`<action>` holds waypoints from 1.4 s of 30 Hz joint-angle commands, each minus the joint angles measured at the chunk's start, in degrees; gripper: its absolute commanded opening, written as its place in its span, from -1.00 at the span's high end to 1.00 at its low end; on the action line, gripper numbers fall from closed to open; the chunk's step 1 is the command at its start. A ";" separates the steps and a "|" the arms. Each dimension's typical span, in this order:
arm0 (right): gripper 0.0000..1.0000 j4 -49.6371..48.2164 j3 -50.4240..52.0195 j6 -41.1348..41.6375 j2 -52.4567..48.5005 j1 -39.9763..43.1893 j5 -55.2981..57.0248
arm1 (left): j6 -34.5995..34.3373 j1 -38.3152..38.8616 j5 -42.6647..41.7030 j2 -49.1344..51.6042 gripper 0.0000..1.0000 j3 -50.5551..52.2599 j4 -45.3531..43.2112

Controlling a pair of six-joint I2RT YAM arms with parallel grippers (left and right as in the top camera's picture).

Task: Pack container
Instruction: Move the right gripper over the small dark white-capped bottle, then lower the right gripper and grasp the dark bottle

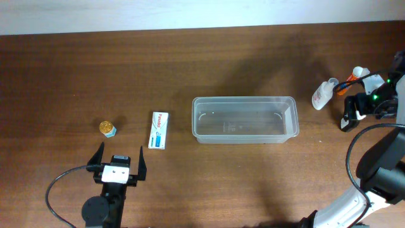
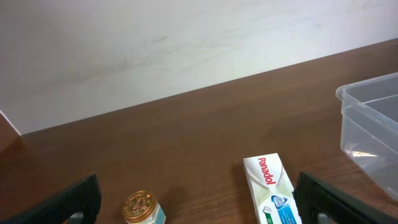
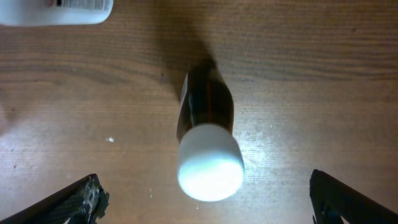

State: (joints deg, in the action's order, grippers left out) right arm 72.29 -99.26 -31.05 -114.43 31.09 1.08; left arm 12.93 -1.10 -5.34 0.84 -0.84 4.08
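The container (image 1: 244, 119), a clear rectangular bin, sits mid-table with nothing in it; its corner shows at the right of the left wrist view (image 2: 370, 134). My left gripper (image 1: 118, 163) (image 2: 199, 208) stands open near the front edge. Just beyond its fingers lie a white Panadol box (image 1: 159, 130) (image 2: 270, 190) and a small gold-lidded jar (image 1: 107, 128) (image 2: 143, 208). At the far right, my right gripper (image 1: 354, 101) (image 3: 208, 205) is open over a dark bottle with a white cap (image 3: 208, 155), its fingers wide on either side and not touching it.
A white squeeze bottle (image 1: 321, 95) (image 3: 59, 9) lies right of the container, close to the dark bottle. A black cable (image 1: 60, 190) loops beside the left arm. The white wall runs along the table's far edge (image 2: 186, 93).
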 commanded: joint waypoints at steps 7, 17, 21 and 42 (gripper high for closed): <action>-0.97 -5.35 7.04 0.42 -0.39 0.15 -0.85 | 0.85 -0.24 0.44 -0.50 -0.99 0.35 0.09; -0.83 -7.87 7.34 0.46 -0.44 0.17 -2.14 | 0.85 -0.24 0.44 -0.50 -0.99 0.35 0.09; -0.82 -8.81 7.58 2.16 -0.46 0.57 -2.14 | 0.85 -0.24 0.44 -0.50 -0.99 0.35 0.09; -0.62 -13.86 10.60 3.06 -0.50 3.39 -9.11 | 0.85 -0.24 0.44 -0.50 -0.99 0.35 0.09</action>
State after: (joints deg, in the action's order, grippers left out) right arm 59.02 -89.01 -28.42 -114.54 34.74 -5.50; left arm 12.93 -1.10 -5.34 0.84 -0.84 4.10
